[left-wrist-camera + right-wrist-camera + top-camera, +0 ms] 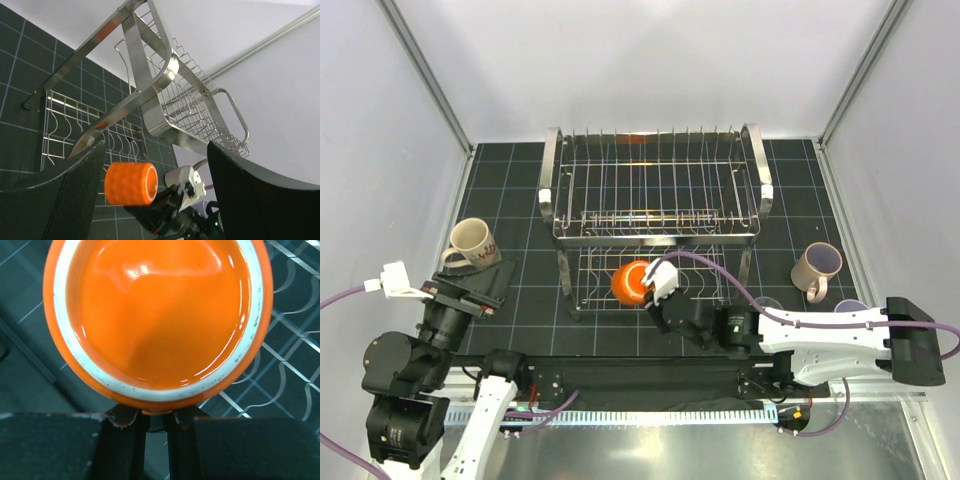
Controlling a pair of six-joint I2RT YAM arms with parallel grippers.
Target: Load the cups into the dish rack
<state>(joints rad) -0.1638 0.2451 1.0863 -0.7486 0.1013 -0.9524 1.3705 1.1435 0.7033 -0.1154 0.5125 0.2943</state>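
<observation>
My right gripper [655, 290] is shut on the small orange cup [632, 282], pinching its handle [157, 415]. The cup lies on its side, base toward the wrist camera [157, 315], at the front of the chrome dish rack's [655, 190] lower tier. It also shows in the left wrist view [131, 183]. My left gripper [480, 285] is open and empty, just right of the cream mug [472, 243]. The beige-pink mug [817, 266], the clear tumbler [767, 303] and the lavender tumbler [850, 306] stand at the right. The salmon-pink mug is not in view.
The rack [165, 80] stands mid-table on a black gridded mat [510, 190]. White enclosure walls with metal posts [425, 70] close in the left, right and back. My right arm [820, 335] stretches across the near edge.
</observation>
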